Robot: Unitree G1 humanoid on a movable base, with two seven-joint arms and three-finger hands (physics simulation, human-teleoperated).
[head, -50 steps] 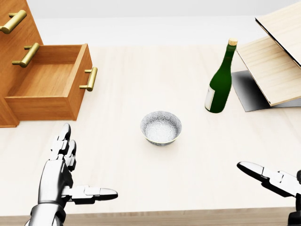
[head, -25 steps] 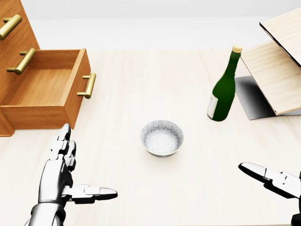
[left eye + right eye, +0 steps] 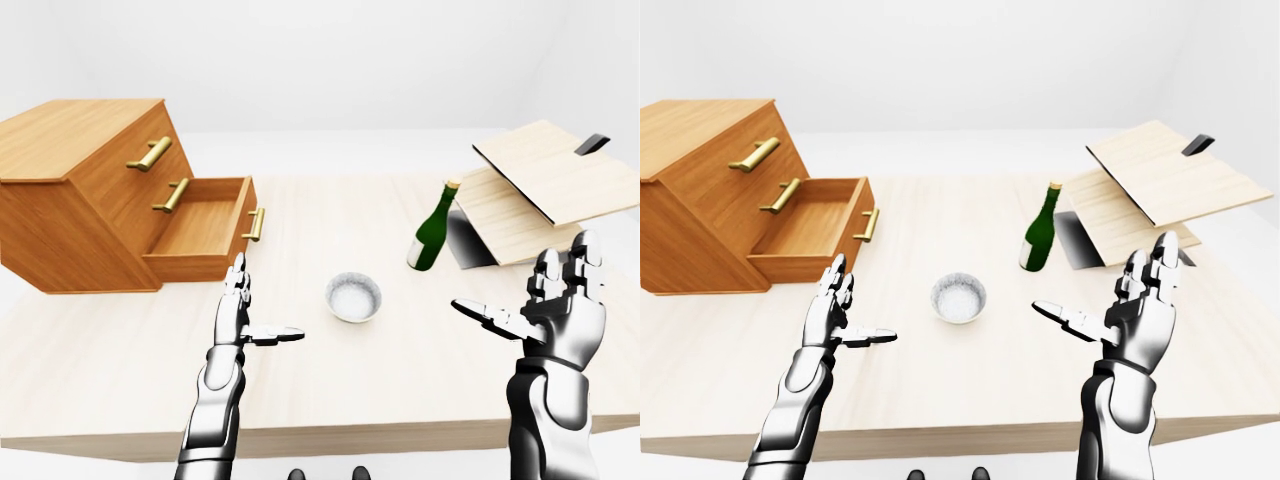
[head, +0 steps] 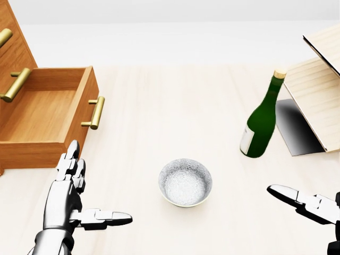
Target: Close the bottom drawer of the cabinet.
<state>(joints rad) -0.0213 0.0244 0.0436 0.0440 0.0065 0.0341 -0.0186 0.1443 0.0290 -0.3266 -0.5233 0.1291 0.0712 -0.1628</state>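
Cabinet: a brown wooden cabinet (image 3: 80, 190) with slanted drawer fronts stands at the left end of the pale wooden bench (image 3: 330, 380), seen at the left of the left-eye view.
Bottom drawer: the lowest wooden drawer (image 4: 45, 117) is pulled out towards the view's right, its open box showing a bare wooden floor; it sits at the left edge of the head view.
Drawer handle: a brass bar handle (image 4: 95, 112) is fixed to the outer face of the pulled-out drawer front.
Upper handles: two more brass bar handles (image 3: 150, 153) sit on the shut fronts above it.
Left hand: the silver five-finger left hand (image 4: 69, 194) hovers over the bench below the open drawer in the head view, fingers spread apart and straight, thumb pointing to the view's right; it holds nothing and is near the drawer's lower corner without touching it.
Right hand: the silver five-finger right hand (image 3: 560, 305) is raised at the right of the left-eye view, fingers upright and spread, thumb stretched towards the left; it grips nothing.
Bowl: a small round speckled grey-white bowl (image 4: 185, 182) rests on the bench between the two hands, well apart from the drawer.
Bottle: a dark green glass bottle (image 4: 261, 119) with a cork stopper and a pale label stands on the bench, leaning slightly, right of the bowl.
Boards: light wooden panels (image 3: 545, 180) lie tilted and stacked at the bench's right end, just beside the bottle, with a dark patch under them.
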